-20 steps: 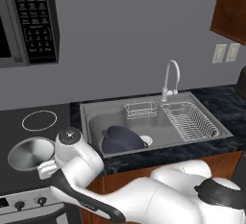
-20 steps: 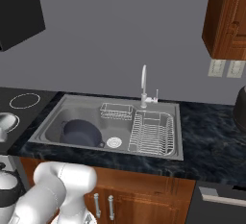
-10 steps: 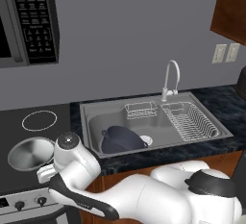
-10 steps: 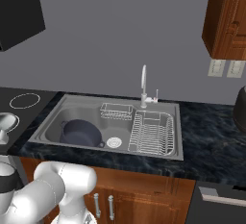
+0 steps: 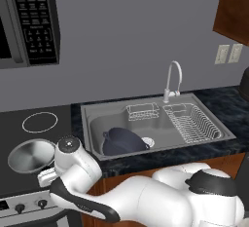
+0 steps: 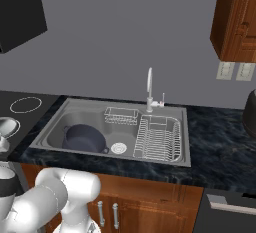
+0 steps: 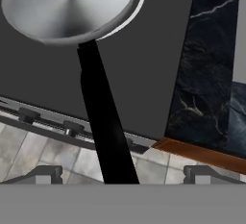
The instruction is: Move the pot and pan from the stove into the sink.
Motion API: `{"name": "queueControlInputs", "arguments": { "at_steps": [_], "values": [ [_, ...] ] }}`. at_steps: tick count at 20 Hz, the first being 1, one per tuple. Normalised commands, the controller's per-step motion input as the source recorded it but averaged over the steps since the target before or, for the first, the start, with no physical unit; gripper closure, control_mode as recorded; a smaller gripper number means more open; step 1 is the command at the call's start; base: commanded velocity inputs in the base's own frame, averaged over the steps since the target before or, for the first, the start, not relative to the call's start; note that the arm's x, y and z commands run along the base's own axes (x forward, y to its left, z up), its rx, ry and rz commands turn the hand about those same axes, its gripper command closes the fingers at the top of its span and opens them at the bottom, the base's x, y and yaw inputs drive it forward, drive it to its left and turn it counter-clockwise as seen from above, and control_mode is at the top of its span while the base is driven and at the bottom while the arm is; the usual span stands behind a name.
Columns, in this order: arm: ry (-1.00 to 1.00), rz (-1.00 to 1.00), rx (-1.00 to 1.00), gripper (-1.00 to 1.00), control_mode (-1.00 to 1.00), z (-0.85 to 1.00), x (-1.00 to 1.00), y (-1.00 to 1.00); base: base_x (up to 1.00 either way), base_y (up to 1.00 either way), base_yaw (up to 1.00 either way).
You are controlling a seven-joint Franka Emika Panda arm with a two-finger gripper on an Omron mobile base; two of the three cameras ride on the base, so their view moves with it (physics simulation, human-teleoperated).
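Observation:
The dark blue-grey pot (image 5: pixel 121 141) (image 6: pixel 82 138) sits in the left basin of the sink (image 5: pixel 95 122) (image 6: pixel 54 127). On the black stove (image 5: pixel 53 132) (image 7: pixel 153 50) rests the silver pan (image 5: pixel 30 155) (image 6: pixel 6 126) (image 7: pixel 71 4), over a front burner ring. Its straight black handle (image 7: pixel 103 122) runs from the pan toward me, out past the stove's front edge. My gripper (image 7: pixel 122 176) is open, one finger on each side of the handle's end, neither touching it. In the left base view my own arm hides part of the hand beside the pan.
A wire dish rack (image 5: pixel 194 122) (image 6: pixel 159 138) fills the sink's right basin, with a small wire basket (image 5: pixel 142 110) and the chrome faucet (image 5: pixel 172 77) (image 6: pixel 150 89) behind. Dark marble counter (image 7: pixel 204 74) lies between stove and sink. The stove's knobs (image 5: pixel 29 205) line its silver front panel.
The arm has shifted only slightly near the pan. The pan on the stove and the pot in the sink have stayed in place.

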Motion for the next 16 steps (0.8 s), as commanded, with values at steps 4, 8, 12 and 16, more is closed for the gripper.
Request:
{"name": "queueControlInputs", "arguments": {
  "at_steps": [4, 8, 12, 16],
  "values": [
    [0.00, 0.00, -0.01, -1.00, -1.00, -0.24, 0.00, 0.02, 0.00, 0.00, 0.00],
    [0.00, 0.00, 0.00, -1.00, -1.00, -0.19, 0.00, 0.00, 0.00, 0.00, 0.00],
    [0.00, 0.00, 0.00, -1.00, -1.00, -0.12, 0.00, 0.00, 0.00, 0.00, 0.00],
    [0.00, 0.00, 0.00, -1.00, -1.00, -0.01, 0.00, 0.00, 0.00, 0.00, 0.00]
  ]
}}
